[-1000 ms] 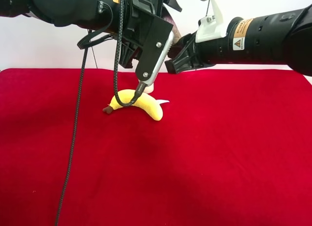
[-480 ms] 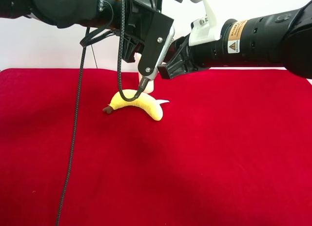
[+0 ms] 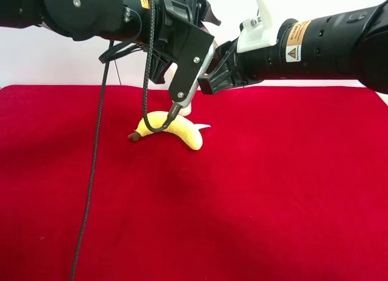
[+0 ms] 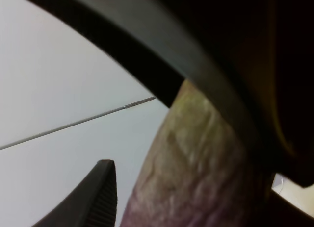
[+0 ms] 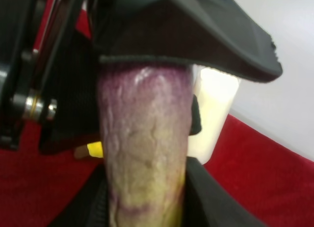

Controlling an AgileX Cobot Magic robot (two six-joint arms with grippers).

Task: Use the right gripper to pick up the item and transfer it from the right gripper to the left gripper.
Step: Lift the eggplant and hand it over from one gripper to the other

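Observation:
The item [image 5: 144, 153], a purple toy fading to cream-yellow, sits between the jaws of my right gripper [image 5: 147, 210], which is shut on it. In the exterior high view the right gripper [image 3: 209, 82] is held above the table, nose to nose with the left gripper [image 3: 200, 8], and the item is hidden behind the left arm's silver-grey plate [image 3: 193, 62]. In the left wrist view the item [image 4: 196, 173] fills the left gripper [image 4: 181, 180]. One left finger [image 4: 100, 195] stands apart from it; the other jaw lies over it.
A yellow plush banana [image 3: 173, 126] lies on the red cloth [image 3: 273, 190] under the grippers. A white candle [image 3: 183, 110] stands just behind it. The left arm's black cable [image 3: 91, 172] hangs down to the cloth's front edge.
The right arm has moved toward the left arm, bringing the item between the left gripper's jaws. The left arm has shifted only slightly.

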